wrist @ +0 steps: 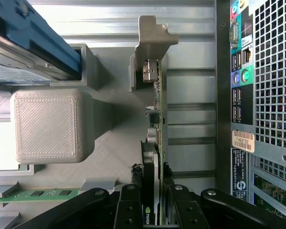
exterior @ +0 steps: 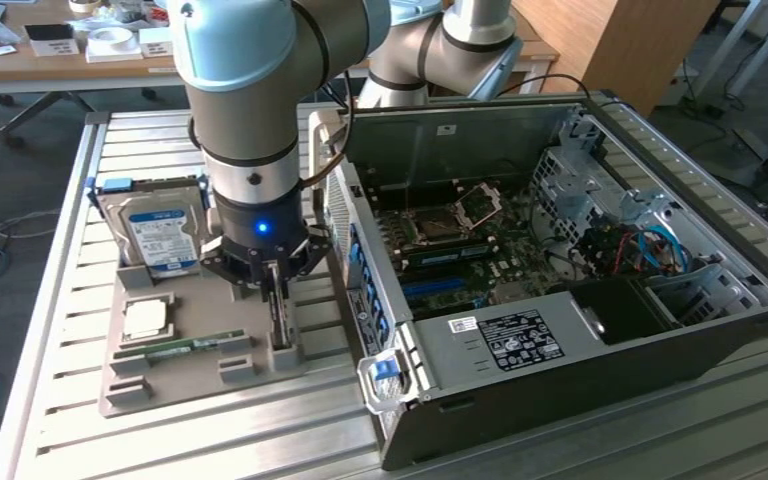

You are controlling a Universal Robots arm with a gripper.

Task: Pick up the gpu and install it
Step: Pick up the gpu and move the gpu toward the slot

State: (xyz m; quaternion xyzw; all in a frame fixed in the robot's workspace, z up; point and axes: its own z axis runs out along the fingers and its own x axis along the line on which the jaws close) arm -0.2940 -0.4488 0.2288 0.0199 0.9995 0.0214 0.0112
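Note:
The gpu (exterior: 279, 318) stands on its long edge in a slot of the grey holder tray (exterior: 177, 392), beside the open computer case (exterior: 558, 280). My gripper (exterior: 267, 283) points straight down onto the card's near end. In the wrist view the gpu (wrist: 155, 119) runs edge-on away from the camera, with a metal bracket at its far end. My gripper (wrist: 153, 193) straddles it, and the black fingers (wrist: 128, 202) press close against both faces. The card still sits in its slot.
On the same tray are a blue-labelled hard drive (exterior: 157, 235), a square processor (exterior: 144, 318) and a green memory stick (exterior: 177, 349). The case's rear port panel (wrist: 267, 95) stands close beside the card. The motherboard (exterior: 464, 250) lies exposed inside the case.

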